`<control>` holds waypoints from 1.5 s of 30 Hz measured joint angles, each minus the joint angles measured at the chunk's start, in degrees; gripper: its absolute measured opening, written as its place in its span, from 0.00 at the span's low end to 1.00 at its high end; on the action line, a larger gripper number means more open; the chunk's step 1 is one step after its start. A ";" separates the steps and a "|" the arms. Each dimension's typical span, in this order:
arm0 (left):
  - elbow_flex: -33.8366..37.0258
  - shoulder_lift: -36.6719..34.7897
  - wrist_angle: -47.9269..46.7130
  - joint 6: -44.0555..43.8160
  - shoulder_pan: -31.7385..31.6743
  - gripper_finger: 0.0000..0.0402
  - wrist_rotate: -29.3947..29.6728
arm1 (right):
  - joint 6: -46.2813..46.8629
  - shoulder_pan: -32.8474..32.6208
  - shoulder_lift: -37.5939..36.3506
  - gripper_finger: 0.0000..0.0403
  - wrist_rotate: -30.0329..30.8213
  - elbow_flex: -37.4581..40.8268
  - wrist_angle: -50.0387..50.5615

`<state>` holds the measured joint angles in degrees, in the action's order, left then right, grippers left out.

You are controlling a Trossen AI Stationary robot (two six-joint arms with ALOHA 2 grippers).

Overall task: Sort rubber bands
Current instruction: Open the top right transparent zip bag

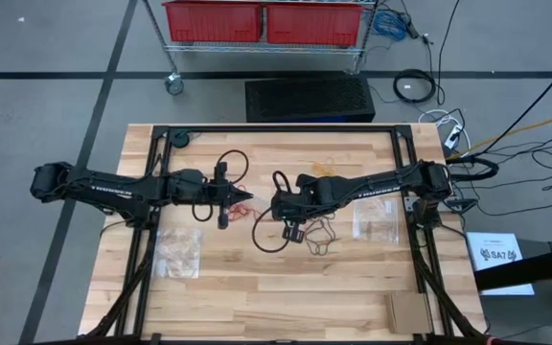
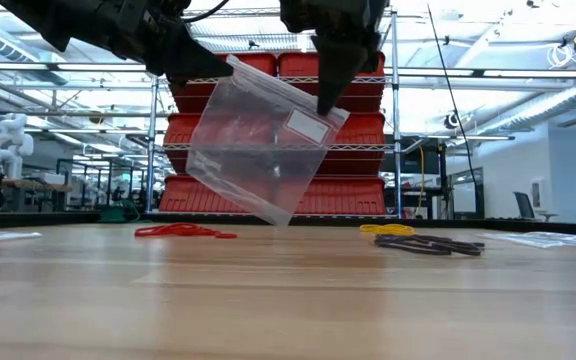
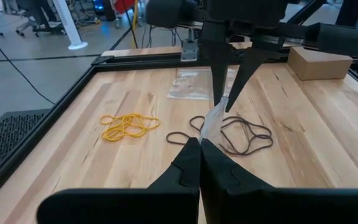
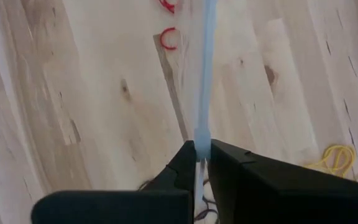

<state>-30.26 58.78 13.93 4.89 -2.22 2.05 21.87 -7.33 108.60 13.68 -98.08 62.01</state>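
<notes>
Low view: both grippers hold one clear plastic bag (image 2: 263, 150) aloft above the table (image 2: 288, 300); the left gripper (image 2: 208, 68) is clamped shut on one upper corner, the right gripper (image 2: 326, 100) is clamped shut on the other upper corner beside the white label; the bag hangs tilted between them, its lower corner clear of the wood; whether its mouth is open cannot be told.

Right wrist view confirms the grip: the bag's edge runs straight out from between the closed fingers (image 4: 185, 165); left wrist view shows the same film pinched at its own fingertips (image 3: 188, 155).

Location of the task's items: none is in either gripper; all lie on the table. The red rubber bands (image 2: 183, 231) lie below the left gripper, on its side of the bag; the yellow rubber bands (image 2: 386, 229) and the black rubber bands (image 2: 428, 243) lie below and beyond the right gripper, just beside one another; the black loops spread longways across the boards.

Judgement: the coming move turns on which hand frees itself; the left arm is nearer the red group, the right arm nearer the yellow and black; either release leaves the bag hanging from one corner only, so it may swing or sag onto the loops.
</notes>
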 joint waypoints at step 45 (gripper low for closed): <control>0.00 -0.07 -0.34 -0.02 -0.04 0.00 0.78 | -0.39 -1.05 -7.16 0.36 3.79 0.11 -0.14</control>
<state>-30.26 58.72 13.59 4.86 -2.26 2.83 21.48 -8.38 101.43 17.47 -97.98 61.88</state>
